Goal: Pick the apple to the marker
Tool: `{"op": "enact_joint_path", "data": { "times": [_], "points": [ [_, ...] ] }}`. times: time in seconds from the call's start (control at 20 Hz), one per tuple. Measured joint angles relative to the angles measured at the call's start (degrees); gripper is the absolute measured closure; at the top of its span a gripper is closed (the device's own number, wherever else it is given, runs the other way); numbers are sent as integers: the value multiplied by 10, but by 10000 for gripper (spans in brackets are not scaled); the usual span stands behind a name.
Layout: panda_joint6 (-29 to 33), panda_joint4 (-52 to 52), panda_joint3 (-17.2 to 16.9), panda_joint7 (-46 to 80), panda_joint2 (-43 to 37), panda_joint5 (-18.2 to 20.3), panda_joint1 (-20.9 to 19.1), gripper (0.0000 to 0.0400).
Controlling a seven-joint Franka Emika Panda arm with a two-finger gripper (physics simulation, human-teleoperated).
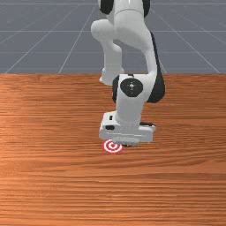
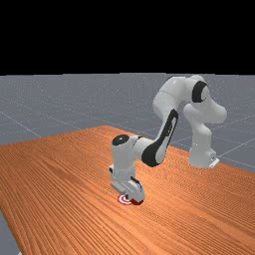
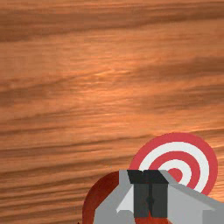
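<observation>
Apple (image 3: pixel 97 196) partly hidden, its facing and long axis unclear; pincer (image 1: pixel 128 134) closed.

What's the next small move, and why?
I'd raise the gripper slightly, to make room to open over the apple. Its fingers look closed together with nothing between them, and the apple sits under the hand beside the marker, so opening this low might nudge it.

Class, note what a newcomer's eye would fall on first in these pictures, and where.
Probably the white-and-grey arm, reaching down over the orange-brown table. Next, near its lower end, the red-and-white bullseye marker and, close beside it, part of the dark red apple.
</observation>
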Motion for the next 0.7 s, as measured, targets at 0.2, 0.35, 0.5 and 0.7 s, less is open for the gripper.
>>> {"op": "enact_joint_path", "data": {
  "times": [0.2, 0.35, 0.5, 0.7],
  "points": [
    [41, -53, -6, -2, -11, 0, -3, 399],
    [34, -69, -10, 0, -42, 0, -1, 243],
    [30, -190, -29, 1, -222, -4, 1, 54],
    [86, -272, -26, -2, -251, -2, 3, 7]
  ]
}}
